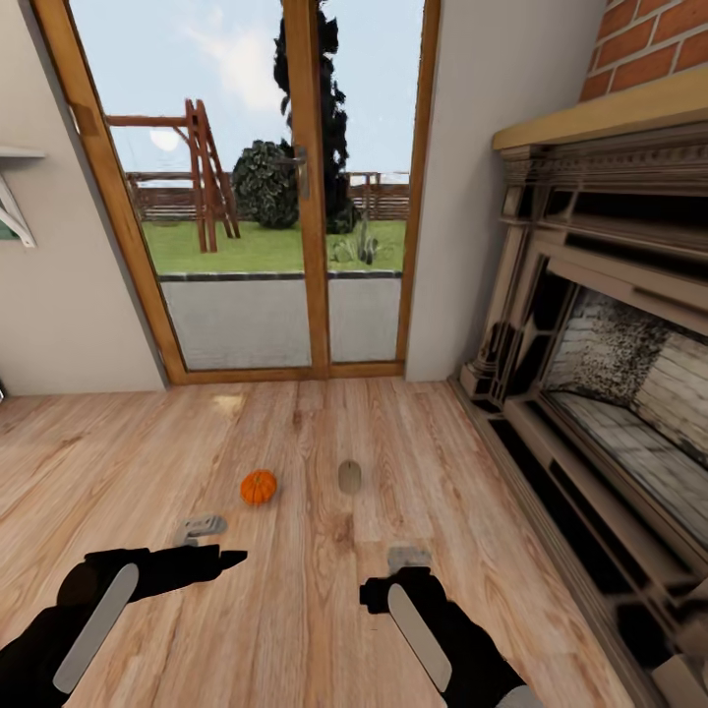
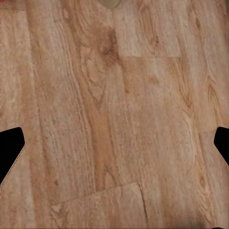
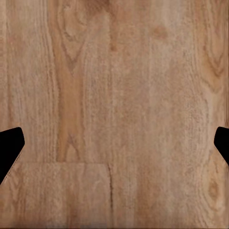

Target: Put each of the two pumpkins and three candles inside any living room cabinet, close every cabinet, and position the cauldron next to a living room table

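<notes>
One orange ribbed pumpkin (image 1: pixel 259 486) lies on the wooden floor ahead of me. To its right, a small grey-brown candle (image 1: pixel 349 477) sits on the same planks. My left gripper (image 1: pixel 201 529) hovers over the floor just in front and left of the pumpkin, apart from it. My right gripper (image 1: pixel 408 558) hangs in front and right of the candle. In the wrist views the left gripper (image 2: pixel 114 148) and right gripper (image 3: pixel 114 148) are open over bare planks with nothing between the fingers. The edge of the candle (image 2: pixel 109 2) peeks into the left wrist view. The cabinet, cauldron and table are out of view.
A wood-framed glass door (image 1: pixel 305 197) to the garden stands straight ahead. A stone-coloured fireplace surround (image 1: pixel 600 374) runs along the right side, its base close to my right arm. A wall shelf bracket (image 1: pixel 12 211) sticks out at the far left.
</notes>
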